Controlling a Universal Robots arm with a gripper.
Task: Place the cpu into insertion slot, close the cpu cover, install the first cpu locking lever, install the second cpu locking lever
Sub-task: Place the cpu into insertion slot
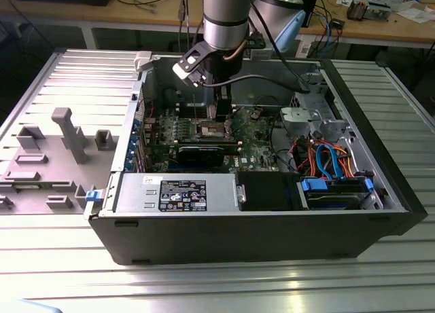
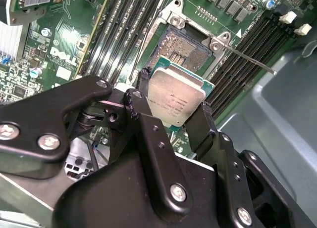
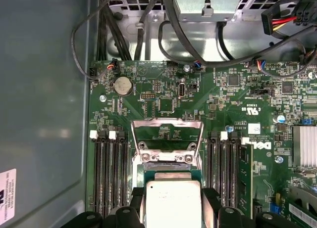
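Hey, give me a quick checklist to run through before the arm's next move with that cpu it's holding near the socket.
1. Grip: tool shut on cpu, held by opposite edges: ok.
2. Socket: insertion slot has nothing lying in it: ok.
3. Access: cpu cover swung up off the slot: ok.
4. Latch: locking lever unlatched, standing free: ok.
5. Orientation of cpu against slot: cannot tell.

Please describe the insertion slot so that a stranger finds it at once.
In the open computer case, on the green motherboard, look between the two groups of long black memory slots. The insertion slot lies close to the cpu held in the gripper. Alone among narrow neighbours, it is square, with a brownish centre and silvery rim.
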